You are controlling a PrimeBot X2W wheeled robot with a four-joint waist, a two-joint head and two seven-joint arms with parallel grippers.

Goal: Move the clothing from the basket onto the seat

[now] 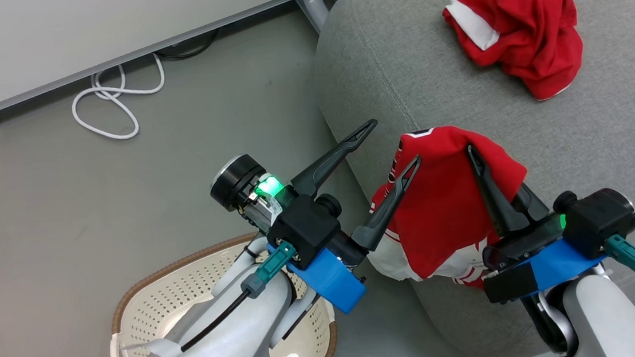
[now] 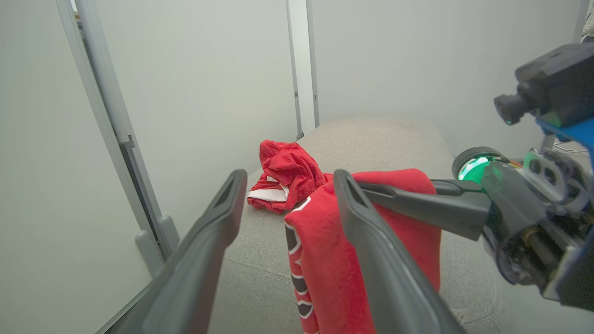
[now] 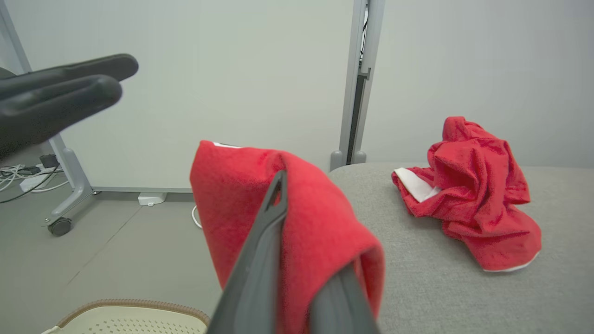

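Clothing (image 3: 320, 232): one garment (image 1: 523, 28) on seat (image 1: 400, 68), one jersey (image 1: 441, 213) in right gripper (image 1: 474, 158).

Grey floor (image 1: 41, 237) w/ white cable (image 1: 137, 93)

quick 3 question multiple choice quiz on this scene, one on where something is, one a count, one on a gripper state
1. Where is the crumpled garment?
A on the seat
B in the left gripper
C in the right gripper

2. How many red garments are there?
A one
B two
C three

3. The right gripper is:
A open and empty
B shut on the crumpled garment
C shut on the jersey

Answers:
1 A, it lies on the grey cushion, apart from both grippers.
2 B, one crumpled, one jersey.
3 C, its fingers pinch the jersey, which hangs from them.
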